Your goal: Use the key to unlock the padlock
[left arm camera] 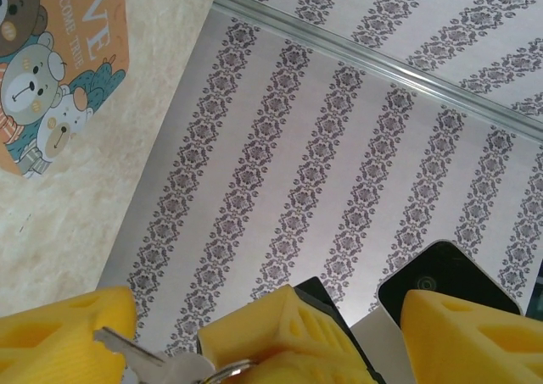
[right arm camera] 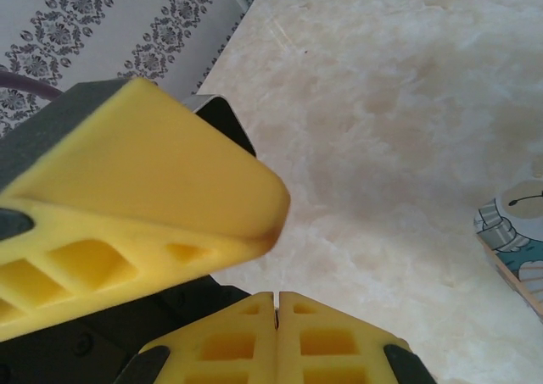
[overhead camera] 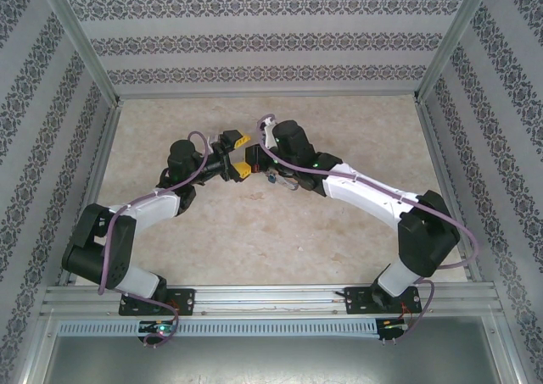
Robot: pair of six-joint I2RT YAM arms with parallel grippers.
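Nearest the left wrist camera, the two yellow fingers [left arm camera: 59, 337] of the left gripper [left arm camera: 270, 296] stand wide apart at the bottom corners. Between them sits a third yellow wedge, the right gripper [left arm camera: 284, 329], with its black body behind it. The key [left arm camera: 144, 354] lies low between the left-hand finger and that wedge. Its silver blade slants up onto the finger's face, and its head points toward the wedge. A thin ring [left arm camera: 227, 370] on the head curves against the wedge's base. The right gripper is pinching the key. A black housing [left arm camera: 445, 274] with a round lens-like spot rises behind the right-hand finger. Beyond it is the patterned wall [left arm camera: 339, 147].

The right wrist camera has the right gripper's fingers pressed flat together, leaving a hairline seam. One big finger of the left gripper crosses just above their tips, touching or nearly so.

The tin [left arm camera: 51, 62], orange with cartoon bears, rests on the pale marbled table [right arm camera: 407, 130]. It shows at the upper left of the left wrist view, and its corner is at the right edge of the right wrist view.

From above, both arms bend inward and their grippers meet over the middle of the table. The right one's tip is between the left one's spread fingers.
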